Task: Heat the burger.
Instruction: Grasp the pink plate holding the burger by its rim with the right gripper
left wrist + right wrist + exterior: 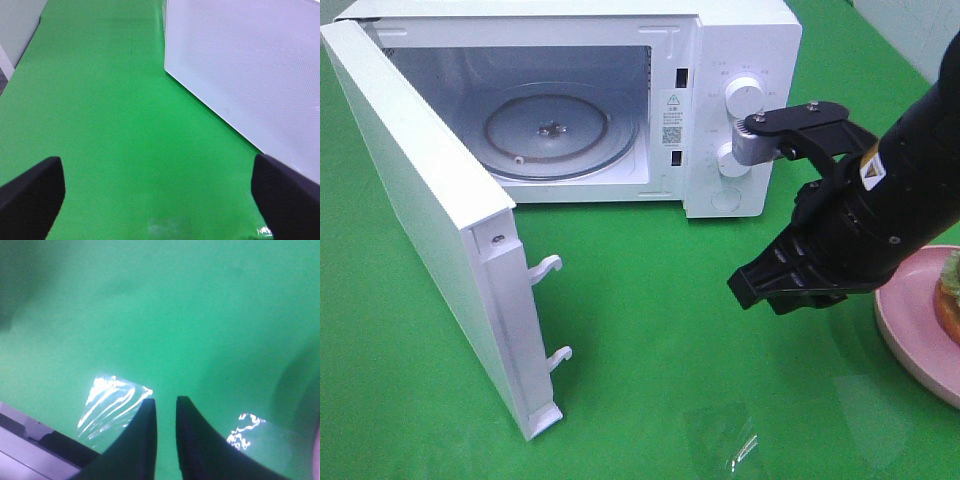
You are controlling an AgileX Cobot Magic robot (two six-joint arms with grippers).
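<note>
Round golden-brown burger (952, 295) with green frill on round pink plate (910, 335), cut by the view's right edge. Near it, black right gripper (760, 290), barely parted, empty, above open green cloth (650, 380). Black left gripper (157, 175) spread wide, empty, near white microwave's swung-open door (250, 75).

Left wrist view. The two black jaws of the left gripper (160, 200) stand wide apart, with only the green bench (110, 110) between them. Beyond one jaw, the white microwave door (250, 65), its face finely dotted, stands on the bench.
</note>
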